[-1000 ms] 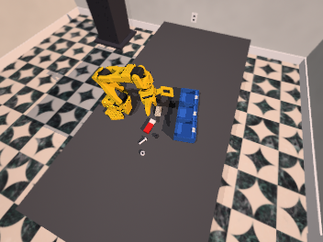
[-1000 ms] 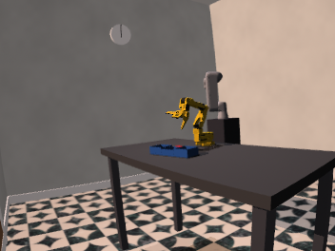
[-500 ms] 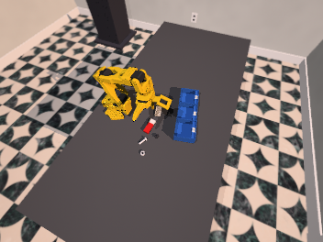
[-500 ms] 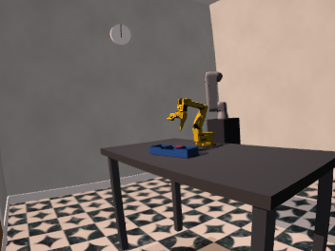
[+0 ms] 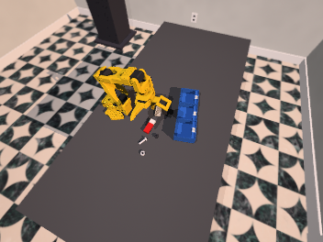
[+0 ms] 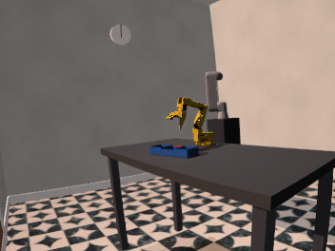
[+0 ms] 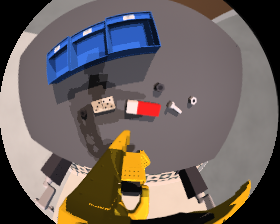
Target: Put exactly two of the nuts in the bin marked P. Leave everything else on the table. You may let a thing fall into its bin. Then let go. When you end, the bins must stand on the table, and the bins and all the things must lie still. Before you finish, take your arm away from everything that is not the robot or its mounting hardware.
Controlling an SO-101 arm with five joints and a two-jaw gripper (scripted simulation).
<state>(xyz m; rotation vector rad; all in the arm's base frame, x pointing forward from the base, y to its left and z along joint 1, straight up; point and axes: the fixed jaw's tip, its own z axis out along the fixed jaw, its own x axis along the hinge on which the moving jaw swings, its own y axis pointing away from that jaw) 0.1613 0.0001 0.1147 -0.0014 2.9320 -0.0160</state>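
A light nut (image 5: pixel 142 153) and a dark nut (image 5: pixel 155 135) lie on the dark table in front of the arm. They also show in the wrist view, the light nut (image 7: pixel 193 101) to the right and the dark nut (image 7: pixel 158 87) nearer the bins. A small dark piece (image 7: pixel 84 115) lies left of the beige block; I cannot tell what it is. The blue three-compartment bin row (image 5: pixel 186 115) stands to the right and shows in the wrist view (image 7: pixel 103 43); its labels are too small to read. My gripper (image 5: pixel 163 104) is open and empty, raised above the table beside the bins.
A red and white block (image 5: pixel 149 126), a beige block (image 5: pixel 159 112) and a light bolt (image 5: pixel 142 140) lie between the arm's base and the bins. The yellow arm base (image 5: pixel 115 98) stands near the table's left edge. A dark pillar (image 5: pixel 107 11) stands behind the table.
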